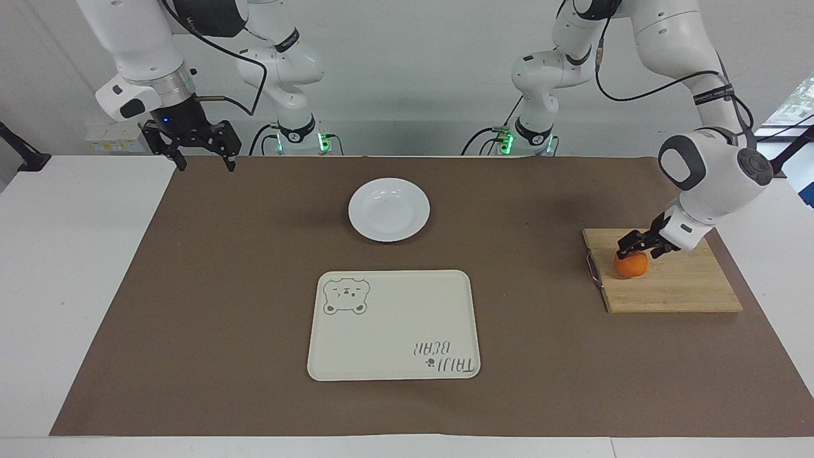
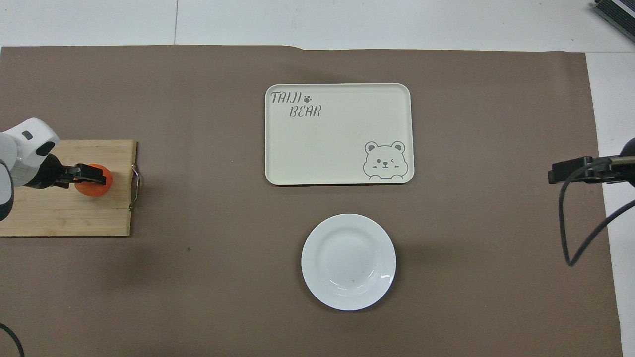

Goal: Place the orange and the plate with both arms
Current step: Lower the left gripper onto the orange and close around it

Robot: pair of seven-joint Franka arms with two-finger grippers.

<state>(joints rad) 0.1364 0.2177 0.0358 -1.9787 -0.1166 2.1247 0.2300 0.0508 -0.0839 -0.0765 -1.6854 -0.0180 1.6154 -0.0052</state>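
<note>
The orange (image 1: pixel 631 265) sits on the wooden board (image 1: pixel 674 286) toward the left arm's end of the worktop; it is round, so no long axis shows. The left gripper (image 1: pixel 640 245), spread, covers its top. The right gripper (image 1: pixel 202 162), spread, waits over the mat's corner. The plate (image 1: pixel 388 209) lies flat, nearer to the robots than the tray (image 1: pixel 393 325).

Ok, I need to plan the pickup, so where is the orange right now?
The orange sits on the wooden cutting board at the left arm's end of the table, near the board's metal handle, with the open left gripper down around its top.
</note>
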